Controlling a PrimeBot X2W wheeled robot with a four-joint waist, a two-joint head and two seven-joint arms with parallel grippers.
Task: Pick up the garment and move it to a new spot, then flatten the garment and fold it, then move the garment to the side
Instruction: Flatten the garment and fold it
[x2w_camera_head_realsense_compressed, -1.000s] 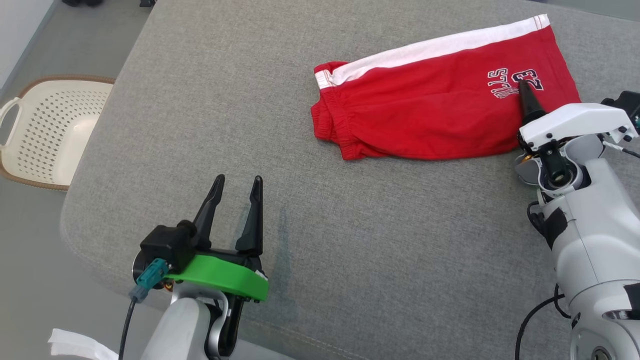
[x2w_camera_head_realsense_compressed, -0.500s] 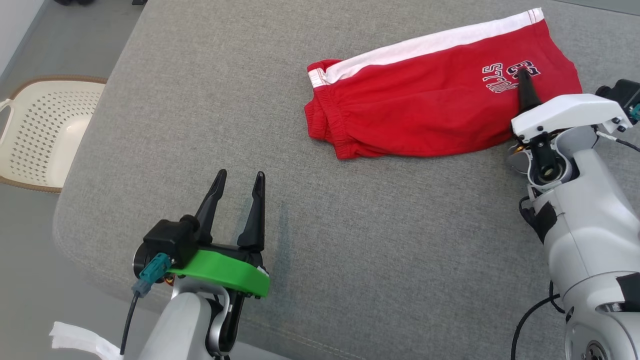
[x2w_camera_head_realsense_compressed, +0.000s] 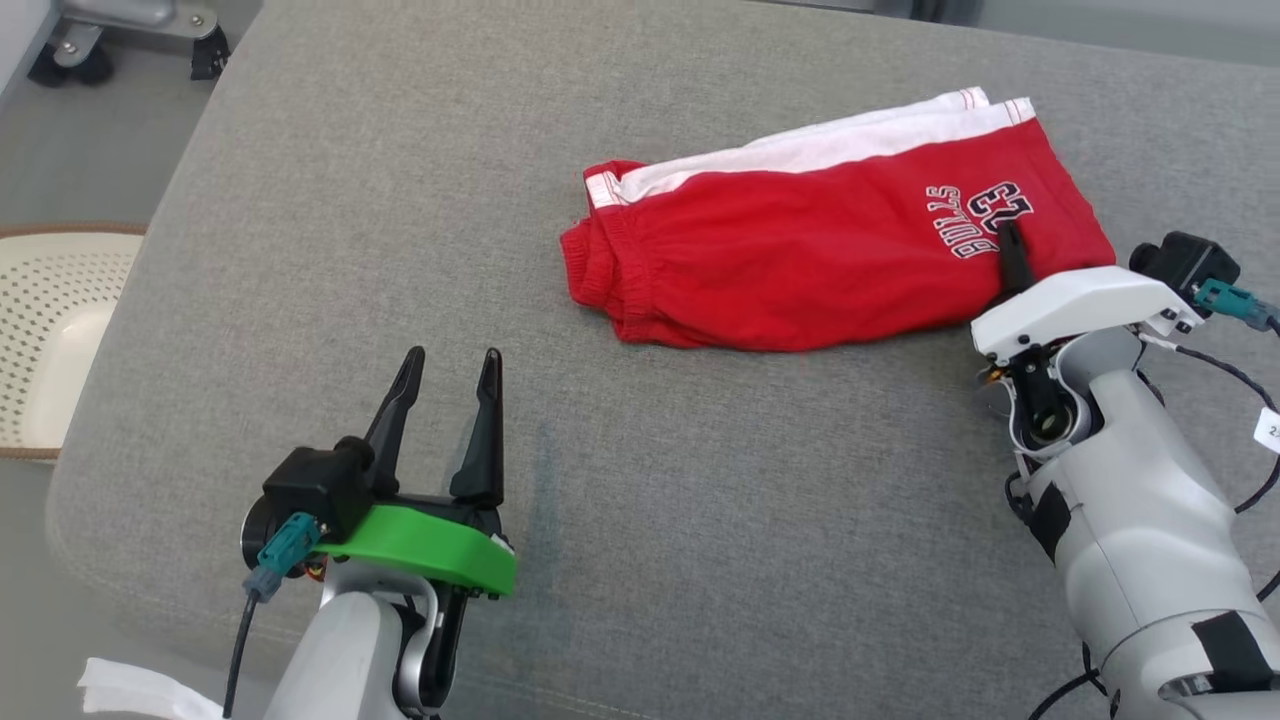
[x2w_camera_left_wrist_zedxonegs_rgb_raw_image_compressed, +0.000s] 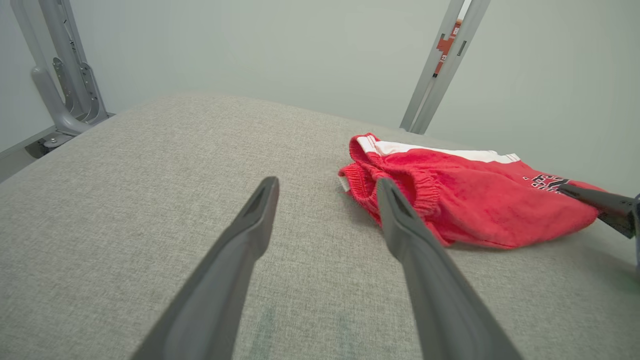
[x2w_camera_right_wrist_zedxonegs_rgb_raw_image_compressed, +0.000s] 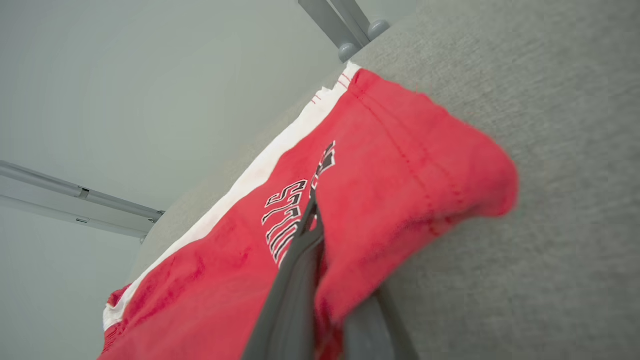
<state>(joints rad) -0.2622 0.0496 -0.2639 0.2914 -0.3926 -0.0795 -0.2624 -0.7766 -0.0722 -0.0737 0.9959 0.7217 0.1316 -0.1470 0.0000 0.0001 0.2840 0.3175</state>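
A: Where the red shorts (x2w_camera_head_realsense_compressed: 820, 260) are laid, which part of the frame is taken up?

B: The upper right of the head view is taken up. They are spread on the grey padded surface (x2w_camera_head_realsense_compressed: 700, 520), with the elastic waistband turned toward the frame's centre. A white side stripe is seen along the upper edge, and a "BULLS 23" print is seen near the right end.

A: How is the right gripper (x2w_camera_head_realsense_compressed: 1010, 250) found?

B: It is found at the right edge of the head view, brought together on the shorts' leg end just below the print. In the right wrist view one dark finger is laid over the cloth and the other is tucked beneath it. Fabric is pinched between them, and the hem beside them is bunched.

A: And the left gripper (x2w_camera_head_realsense_compressed: 447, 362)?

B: It is seen at the lower left, fingers held apart over bare padding, well apart from the shorts. In the left wrist view the waistband is seen beyond its right fingertip.

A: Is anything else noted?

B: A white perforated basket (x2w_camera_head_realsense_compressed: 50, 330) is noted at the left edge, beside the surface.
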